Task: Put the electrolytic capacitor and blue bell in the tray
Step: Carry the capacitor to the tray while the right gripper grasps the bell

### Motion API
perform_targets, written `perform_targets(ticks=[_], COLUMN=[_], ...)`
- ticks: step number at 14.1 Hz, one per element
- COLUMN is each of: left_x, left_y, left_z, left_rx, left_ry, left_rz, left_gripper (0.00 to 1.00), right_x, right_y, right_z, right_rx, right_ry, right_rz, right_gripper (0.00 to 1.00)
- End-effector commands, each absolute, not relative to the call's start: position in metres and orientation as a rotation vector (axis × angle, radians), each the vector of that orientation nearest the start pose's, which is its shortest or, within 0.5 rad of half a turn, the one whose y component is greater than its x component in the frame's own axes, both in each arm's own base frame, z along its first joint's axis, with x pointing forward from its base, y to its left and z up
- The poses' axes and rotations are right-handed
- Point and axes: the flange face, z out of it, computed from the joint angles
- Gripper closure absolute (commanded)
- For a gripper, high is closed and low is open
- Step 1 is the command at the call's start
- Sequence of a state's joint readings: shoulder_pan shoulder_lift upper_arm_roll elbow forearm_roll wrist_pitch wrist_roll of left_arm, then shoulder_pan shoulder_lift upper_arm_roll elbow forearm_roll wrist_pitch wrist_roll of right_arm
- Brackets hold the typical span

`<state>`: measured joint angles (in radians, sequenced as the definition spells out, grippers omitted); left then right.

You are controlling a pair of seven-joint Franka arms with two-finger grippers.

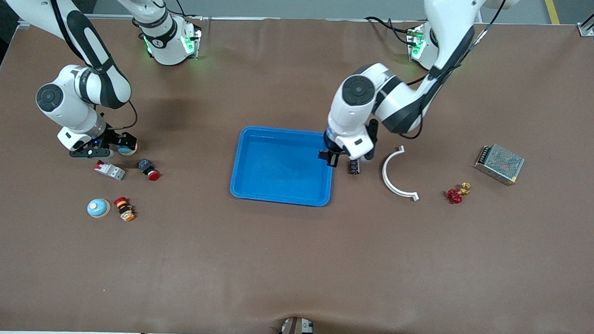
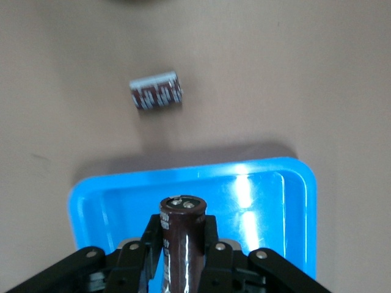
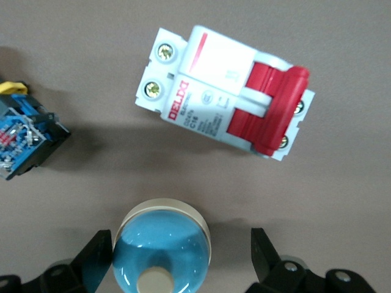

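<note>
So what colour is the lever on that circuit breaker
Red, on a white body. The circuit breaker shows best in the right wrist view.

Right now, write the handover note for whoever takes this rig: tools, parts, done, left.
Left tool: shut on a brown capacitor, held over the tray's edge at the left arm's end.
A second capacitor lies on the table beside the tray.
Right tool: open, fingers on either side of a blue bell on the table at the right arm's end, not yet closed on it.
Another blue bell sits nearer the front camera.
Done: nothing in the tray yet.
Left: release the capacitor into the tray; grip the bell, carry it over, drop it in.
</note>
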<state>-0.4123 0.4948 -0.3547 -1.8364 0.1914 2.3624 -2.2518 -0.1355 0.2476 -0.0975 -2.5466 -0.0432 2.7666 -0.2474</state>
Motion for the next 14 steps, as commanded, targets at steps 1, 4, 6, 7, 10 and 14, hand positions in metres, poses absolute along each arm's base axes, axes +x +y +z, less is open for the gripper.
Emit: perform_targets(ticks=[1, 4, 6, 7, 10, 14], left_x=[0.483, 0.483, 0.478, 0.476, 0.473, 0.465], left_y=[-0.472, -0.492, -0.499, -0.501, -0.509, -0.515], left_z=[0.250, 0.231, 0.220, 0.217, 0.200, 0.182], left_rx=[-2.419, -2.399, -2.394, -2.395, -2.425, -2.439], left_ry=[-2.112, -2.133, -2.126, -2.125, -2.120, -2.108], left_rz=[-0.016, -0.019, -0.020, -0.017, 0.000, 0.020], left_gripper=[1.00, 1.00, 1.00, 1.00, 1.00, 1.00], right_x=[0.435, 0.436, 0.436, 0.436, 0.436, 0.438], right_y=[-0.104, -0.104, -0.102, -0.102, -0.102, -0.098], right_z=[0.173, 0.173, 0.173, 0.173, 0.173, 0.174], right_rx=[-3.173, -3.173, -3.173, -3.172, -3.172, -3.172], right_ry=[-0.123, -0.125, -0.130, -0.130, -0.132, -0.156], right_rz=[0.056, 0.056, 0.056, 0.058, 0.058, 0.053], right_gripper=[0.00, 0.00, 0.02, 0.12, 0.42, 0.65])
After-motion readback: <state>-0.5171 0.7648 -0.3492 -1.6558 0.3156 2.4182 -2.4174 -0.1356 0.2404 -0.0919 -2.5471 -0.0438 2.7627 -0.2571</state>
